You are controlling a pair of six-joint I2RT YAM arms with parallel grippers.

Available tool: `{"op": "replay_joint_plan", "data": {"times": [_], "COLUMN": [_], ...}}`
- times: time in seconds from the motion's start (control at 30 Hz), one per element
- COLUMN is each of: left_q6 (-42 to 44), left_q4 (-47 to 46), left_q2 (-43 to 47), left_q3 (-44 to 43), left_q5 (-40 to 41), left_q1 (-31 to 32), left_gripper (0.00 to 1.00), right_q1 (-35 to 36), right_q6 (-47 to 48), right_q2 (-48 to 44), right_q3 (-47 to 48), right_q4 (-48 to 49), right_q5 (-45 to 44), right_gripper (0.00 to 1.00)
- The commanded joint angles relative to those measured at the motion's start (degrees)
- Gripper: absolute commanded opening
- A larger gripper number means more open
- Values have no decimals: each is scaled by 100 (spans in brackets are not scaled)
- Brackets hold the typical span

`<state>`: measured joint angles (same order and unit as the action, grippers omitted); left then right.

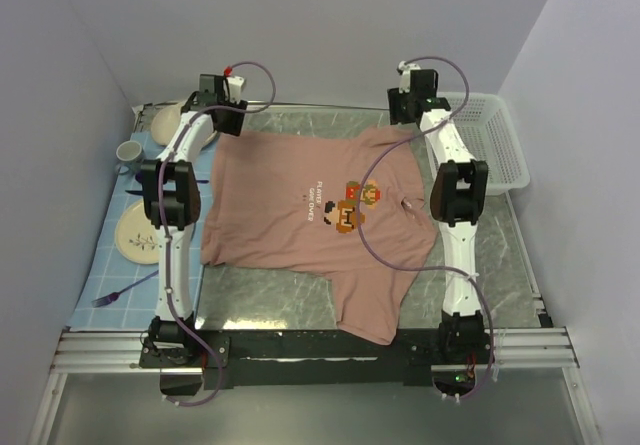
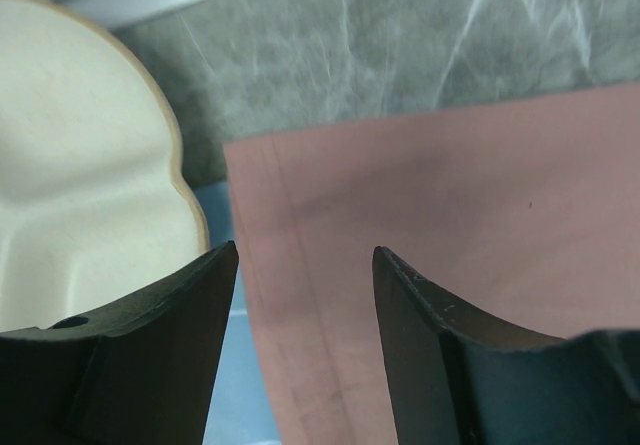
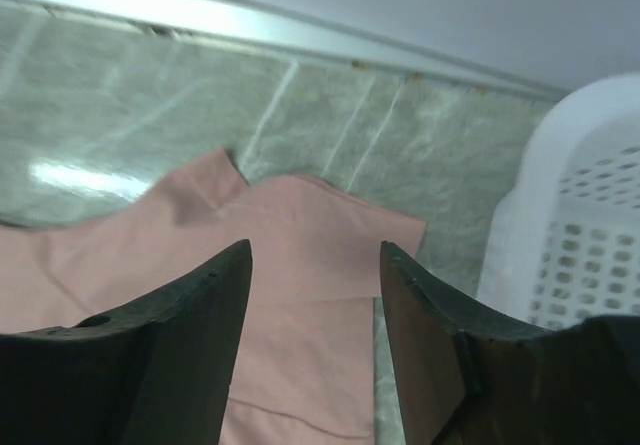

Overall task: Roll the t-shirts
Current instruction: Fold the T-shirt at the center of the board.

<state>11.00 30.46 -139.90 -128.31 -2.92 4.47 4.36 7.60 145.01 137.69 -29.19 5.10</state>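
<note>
The dusty salmon-pink t-shirt (image 1: pixel 290 215) lies spread flat on the grey marbled table, turned sideways, with its pixel-art chest print (image 1: pixel 352 205) facing up. My left gripper (image 1: pixel 226 123) is open and empty over the shirt's far left corner; the left wrist view shows the shirt's hemmed edge (image 2: pixel 430 225) between my left gripper's (image 2: pixel 305 257) jaws. My right gripper (image 1: pixel 410 117) is open and empty above the folded far sleeve (image 3: pixel 310 235); in the right wrist view my right gripper (image 3: pixel 315 253) has its jaws either side of that sleeve.
A white plastic basket (image 1: pixel 490 145) stands at the far right and shows in the right wrist view (image 3: pixel 570 235). A blue mat (image 1: pixel 118 197) on the left holds a patterned plate (image 1: pixel 140 233), a cup (image 1: pixel 130 152), a cream dish (image 2: pixel 80 165) and a purple fork (image 1: pixel 120 290).
</note>
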Motion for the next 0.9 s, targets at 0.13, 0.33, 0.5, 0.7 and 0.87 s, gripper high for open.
{"op": "replay_joint_plan", "data": {"times": [0.13, 0.33, 0.5, 0.7, 0.87], "left_q6": [-265, -415, -511, -678, -722], "left_q4": [118, 197, 224, 215, 215], "left_q2": [841, 1069, 1289, 1570, 1667], "left_q3": [368, 552, 711, 922, 931], "left_q5": [-121, -314, -402, -613, -666], "left_q1": [45, 89, 159, 168, 195], "left_gripper": [62, 61, 61, 61, 61], "right_q1": [39, 56, 153, 144, 223], "right_q6": [207, 672, 1305, 1596, 1921], "right_q2": [229, 502, 686, 801, 880], "right_q3": [267, 434, 452, 549, 514], "right_q4": [352, 396, 485, 388, 326], "right_q5": [-791, -1336, -1828, -1767, -1705], "right_gripper": [55, 52, 50, 47, 36]}}
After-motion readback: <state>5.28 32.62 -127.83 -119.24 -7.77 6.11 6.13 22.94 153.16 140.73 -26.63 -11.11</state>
